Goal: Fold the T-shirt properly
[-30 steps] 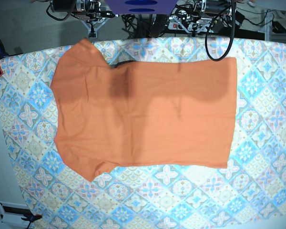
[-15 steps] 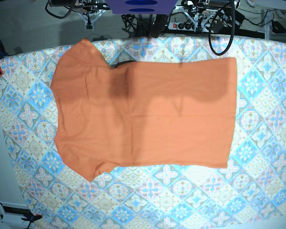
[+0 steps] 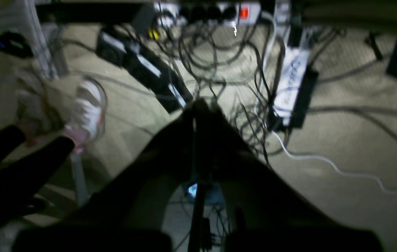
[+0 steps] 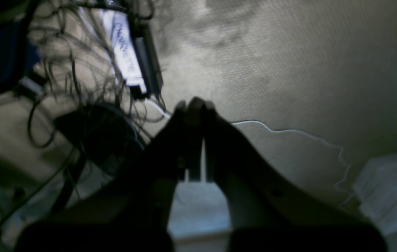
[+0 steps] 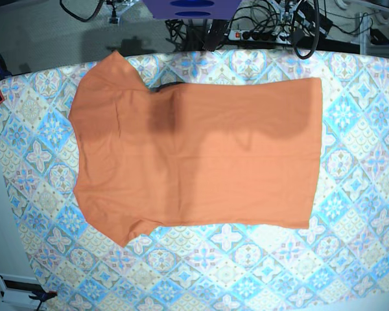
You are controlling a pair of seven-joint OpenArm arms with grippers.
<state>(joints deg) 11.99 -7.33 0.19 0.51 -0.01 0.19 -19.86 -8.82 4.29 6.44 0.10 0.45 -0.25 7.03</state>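
Observation:
The orange T-shirt (image 5: pixel 194 149) lies spread flat on the tile-patterned tablecloth (image 5: pixel 350 246), collar and sleeves to the left, hem to the right. Soft shadows cross its upper half. Neither gripper shows over the table in the base view. In the left wrist view my left gripper (image 3: pixel 200 105) is shut with nothing in it, pointing at the floor behind the table. In the right wrist view my right gripper (image 4: pixel 195 103) is also shut and empty, above bare carpet. The T-shirt is out of both wrist views.
Tangled cables (image 3: pixel 219 52) and a power strip (image 3: pixel 233 12) lie on the floor behind the table, beside a person's shoe (image 3: pixel 88 108). The purple robot base (image 5: pixel 191 8) stands at the table's far edge. A white box (image 4: pixel 387 196) sits on the carpet.
Both arms have pulled back to the top edge of the base view. The T-shirt has not moved.

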